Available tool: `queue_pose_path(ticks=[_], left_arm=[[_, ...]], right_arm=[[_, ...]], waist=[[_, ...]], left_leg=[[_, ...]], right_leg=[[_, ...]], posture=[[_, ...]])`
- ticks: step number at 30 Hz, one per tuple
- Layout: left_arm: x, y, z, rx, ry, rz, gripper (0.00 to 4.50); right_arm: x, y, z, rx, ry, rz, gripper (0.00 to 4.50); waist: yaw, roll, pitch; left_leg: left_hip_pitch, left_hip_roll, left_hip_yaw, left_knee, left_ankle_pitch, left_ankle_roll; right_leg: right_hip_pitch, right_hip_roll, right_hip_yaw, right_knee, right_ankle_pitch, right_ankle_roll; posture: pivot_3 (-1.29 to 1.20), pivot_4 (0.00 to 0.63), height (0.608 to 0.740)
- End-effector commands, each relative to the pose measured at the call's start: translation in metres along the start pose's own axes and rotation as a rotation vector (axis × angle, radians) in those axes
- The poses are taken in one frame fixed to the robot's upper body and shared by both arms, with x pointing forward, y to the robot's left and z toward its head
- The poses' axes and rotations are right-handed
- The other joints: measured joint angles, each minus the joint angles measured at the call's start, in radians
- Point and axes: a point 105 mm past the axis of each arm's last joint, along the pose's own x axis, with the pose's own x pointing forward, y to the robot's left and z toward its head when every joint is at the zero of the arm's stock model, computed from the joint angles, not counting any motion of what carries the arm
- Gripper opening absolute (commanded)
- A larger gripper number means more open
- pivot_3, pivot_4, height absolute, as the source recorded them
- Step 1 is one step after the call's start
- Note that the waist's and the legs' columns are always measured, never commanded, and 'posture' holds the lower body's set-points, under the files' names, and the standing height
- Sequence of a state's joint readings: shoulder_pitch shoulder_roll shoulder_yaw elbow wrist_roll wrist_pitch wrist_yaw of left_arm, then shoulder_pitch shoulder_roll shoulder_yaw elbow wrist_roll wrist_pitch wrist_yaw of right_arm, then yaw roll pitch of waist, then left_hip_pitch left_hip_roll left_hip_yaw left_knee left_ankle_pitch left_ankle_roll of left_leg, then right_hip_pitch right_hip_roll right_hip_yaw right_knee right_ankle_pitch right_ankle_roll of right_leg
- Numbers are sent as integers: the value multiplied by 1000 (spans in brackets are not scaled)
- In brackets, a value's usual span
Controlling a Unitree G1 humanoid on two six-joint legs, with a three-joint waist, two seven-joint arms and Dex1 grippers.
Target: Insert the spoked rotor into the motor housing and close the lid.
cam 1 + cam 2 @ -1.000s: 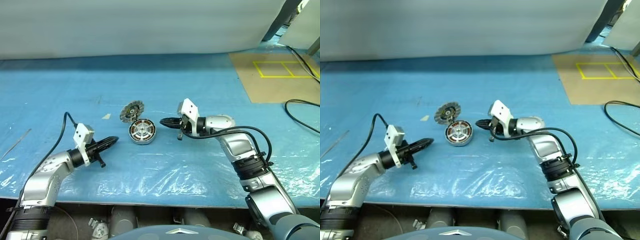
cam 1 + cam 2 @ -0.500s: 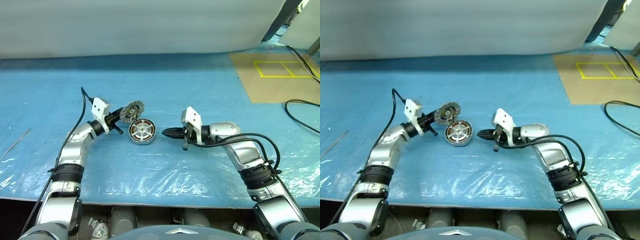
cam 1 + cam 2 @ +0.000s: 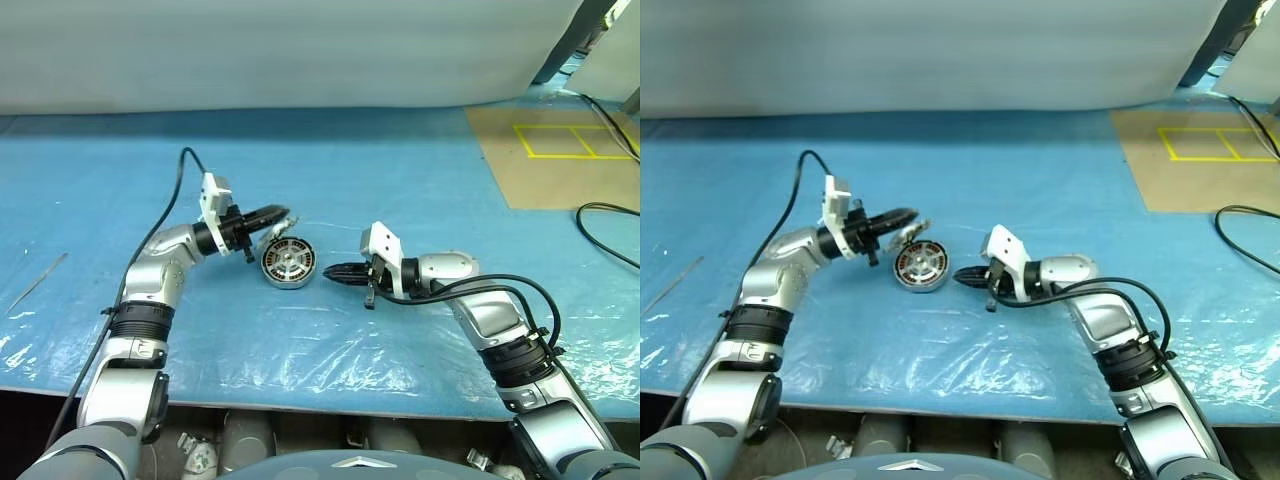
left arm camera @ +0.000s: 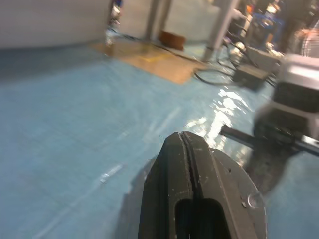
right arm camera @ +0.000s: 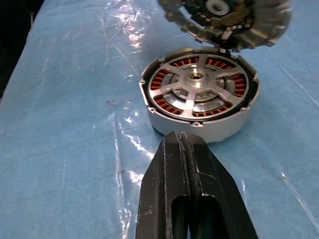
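Observation:
The motor housing, a silver-rimmed puck with copper windings, lies flat on the blue table. The spoked rotor sits in it, its spokes over the windings. The lid, a ribbed silver-grey disc, stands tilted against the housing's far rim. My left gripper is shut and points right, its tips over the top edge of the lid; contact cannot be told. My right gripper is shut with nothing in it. It points left, a short gap from the housing's right side.
Crinkled clear plastic covers the blue table. A brown board with yellow tape lies at the back right, with a black cable in front of it. A thin metal rod lies far left.
My left arm has swung up and to the right, from the near left of the table to the lid. The right gripper has stayed close to the housing.

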State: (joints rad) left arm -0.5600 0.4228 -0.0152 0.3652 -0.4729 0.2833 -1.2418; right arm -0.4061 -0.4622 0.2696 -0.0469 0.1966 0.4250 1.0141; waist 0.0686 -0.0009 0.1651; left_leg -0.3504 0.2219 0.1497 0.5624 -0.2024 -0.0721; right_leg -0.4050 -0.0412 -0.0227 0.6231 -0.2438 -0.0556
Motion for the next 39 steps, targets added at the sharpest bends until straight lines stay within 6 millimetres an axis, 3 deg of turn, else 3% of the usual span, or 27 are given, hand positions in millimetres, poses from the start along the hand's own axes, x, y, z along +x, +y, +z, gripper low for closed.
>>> queue_pose_path(ticks=[1,3,8,9,13,20,23,29,32,39], left_arm=[[-5,-20,-40,7,262,-107,21],[-9,-24,-58,36,352,-112,21],[0,-17,-65,138,310,5,21],[1,-14,-61,172,278,43,21],[2,-6,-16,226,8,167,21],[-12,-11,7,299,-76,217,21],[-20,-21,5,299,-80,226,21],[-49,-36,-20,264,-37,302,21],[-58,-40,-28,264,-14,327,0],[-68,-52,-42,263,4,399,0]], right_arm=[[-1,-6,10,-41,-42,-33,0],[-2,-7,12,-34,-53,-40,0],[-6,-7,18,-10,-77,-32,0],[-5,-7,19,-9,-82,-31,0],[1,-9,25,-14,-105,-31,0],[15,-10,38,-30,-153,1,0],[20,-12,44,-40,-167,3,0],[36,-18,53,-49,-187,-7,0],[41,-19,57,-63,-189,-1,578],[59,-15,58,-83,-166,21,2883]], waist=[[-2,0,0],[-1,0,0],[4,1,-1],[4,1,-1],[-1,1,0],[-4,1,0],[-3,1,0],[-15,1,0],[-19,1,0],[-25,1,0]], left_leg=[[0,0,0,0,0,0],[0,0,0,-1,0,0],[3,-1,0,0,0,0],[3,-2,0,1,0,1],[3,-3,0,2,1,2],[0,-1,0,0,1,2],[0,-1,0,0,1,1],[0,0,0,-1,0,1],[0,1,0,0,0,1],[1,1,1,1,0,1]], right_leg=[[0,0,0,0,0,0],[0,0,0,0,0,0],[4,-2,0,-1,-2,-4],[5,-3,0,-1,-3,-4],[5,-5,0,0,-2,-3],[0,-2,-1,0,1,0],[-1,-2,-1,-1,1,0],[-2,-1,-1,0,1,0],[-2,-1,-1,-1,-1,-4],[-2,-1,-1,-1,-2,-4]], posture=[[0,150,740],[0,150,740],[0,150,740],[0,150,740],[0,150,740],[0,150,740],[0,150,740],[0,150,740],[0,150,740],[0,150,740]])
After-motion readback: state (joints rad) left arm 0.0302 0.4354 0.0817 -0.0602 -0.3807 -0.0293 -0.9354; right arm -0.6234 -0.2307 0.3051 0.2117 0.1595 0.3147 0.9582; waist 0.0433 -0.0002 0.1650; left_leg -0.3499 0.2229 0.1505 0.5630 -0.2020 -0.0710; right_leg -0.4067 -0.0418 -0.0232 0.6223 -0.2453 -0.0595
